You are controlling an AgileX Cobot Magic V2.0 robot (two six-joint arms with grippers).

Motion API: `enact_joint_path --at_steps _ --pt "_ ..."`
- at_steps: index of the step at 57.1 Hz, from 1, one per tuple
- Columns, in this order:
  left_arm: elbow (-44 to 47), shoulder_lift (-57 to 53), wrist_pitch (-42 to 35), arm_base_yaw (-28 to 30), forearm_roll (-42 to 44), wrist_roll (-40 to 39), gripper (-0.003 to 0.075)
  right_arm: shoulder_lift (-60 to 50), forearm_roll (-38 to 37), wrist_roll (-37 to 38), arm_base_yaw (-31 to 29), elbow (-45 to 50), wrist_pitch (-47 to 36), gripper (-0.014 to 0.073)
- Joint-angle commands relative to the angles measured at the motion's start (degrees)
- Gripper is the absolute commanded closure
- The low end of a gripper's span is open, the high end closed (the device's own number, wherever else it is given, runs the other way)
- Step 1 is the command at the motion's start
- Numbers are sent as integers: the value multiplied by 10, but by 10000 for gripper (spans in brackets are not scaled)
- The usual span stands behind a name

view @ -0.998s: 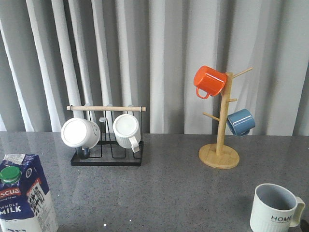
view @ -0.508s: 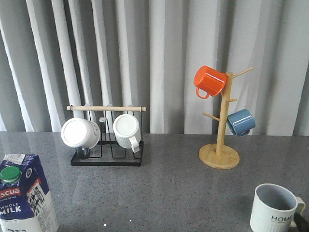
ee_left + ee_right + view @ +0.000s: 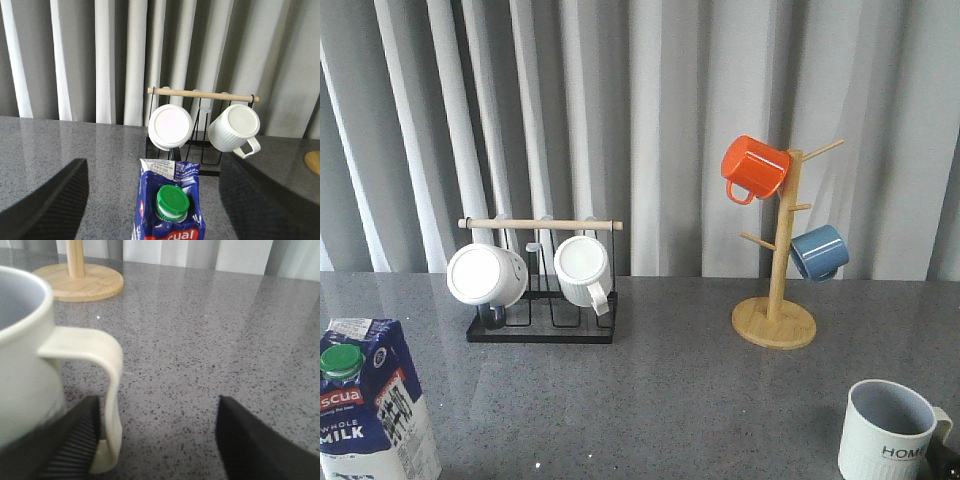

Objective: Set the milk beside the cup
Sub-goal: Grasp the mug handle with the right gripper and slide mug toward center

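The milk (image 3: 170, 207) stands upright on the grey table (image 3: 670, 390), its long axis vertical, straight ahead of the left gripper (image 3: 152, 200) and centred in the gap between its two dark fingers (image 3: 47, 207), which are spread wide to either side of the carton and touch nothing. In the front view the carton sits at the near left edge of the table, while the cup (image 3: 888, 432) sits at the near right edge, well apart from it, so the left arm is plainly the nearer one to the carton. That arm appears to be held high and level, looking past the green cap (image 3: 172, 201) toward the mug rack (image 3: 202, 125) beyond. The right gripper (image 3: 155, 440) is also spread open and empty; the cup's handle (image 3: 95, 390) lies between its fingers, one of them inside the handle's loop. My judgement is that the right gripper needs to close on the cup's handle.
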Motion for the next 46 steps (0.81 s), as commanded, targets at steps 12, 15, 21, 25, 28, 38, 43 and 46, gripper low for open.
enact_joint_path --at_steps 12,15,21,25,28,38,43,46 --pt "-20 0 -43 -3 -1 0 186 -8 -46 22 -2 -14 -47 608" --pt "-20 0 -43 -3 -1 0 186 -10 -64 25 -2 -14 -49 601" --pt "-20 0 -43 -3 -1 0 186 -18 -61 43 16 -14 -49 598" --pt "-20 0 -43 -3 -1 0 186 -28 -39 44 40 -14 -45 598" --pt "-20 0 -43 -3 -1 0 186 -37 -9 43 65 -14 -39 597" --pt "-20 0 -43 -3 -1 0 186 -62 150 37 180 -20 -16 597" --pt "-20 0 -43 -3 -1 0 186 -63 203 36 244 -41 8 597" --pt "-20 0 -43 -3 -1 0 186 -62 216 24 279 -55 32 597"
